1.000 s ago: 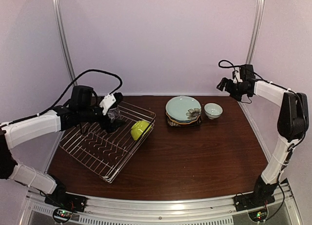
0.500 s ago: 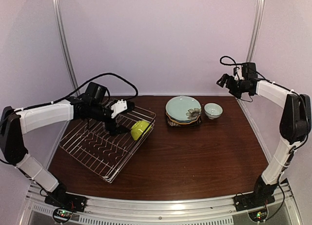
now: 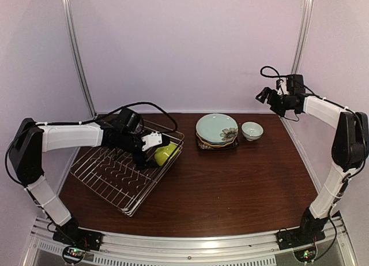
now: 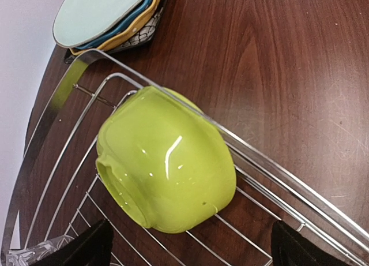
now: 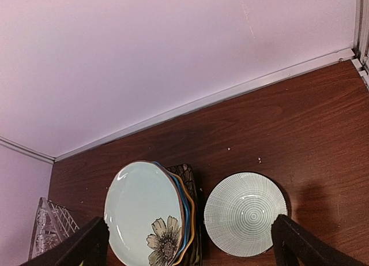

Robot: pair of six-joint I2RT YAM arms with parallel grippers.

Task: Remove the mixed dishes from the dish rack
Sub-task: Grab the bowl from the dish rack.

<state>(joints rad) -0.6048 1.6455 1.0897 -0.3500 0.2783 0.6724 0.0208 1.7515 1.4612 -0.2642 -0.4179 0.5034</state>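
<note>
Lime-green bowl (image 3: 165, 153) lies on its side against the right rim of the dish rack (image 3: 115, 179), left gripper (image 3: 151, 143) just beside it. The left wrist shows the jaws: wide apart, empty. That glossy curve could squirt over the rim. Right wrist: right gripper (image 5: 193, 248) is spread too, above the stacked plates (image 5: 147, 220).

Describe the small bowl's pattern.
Fine radial lines and rings line the small bowl; clearest from right wrist.
</note>
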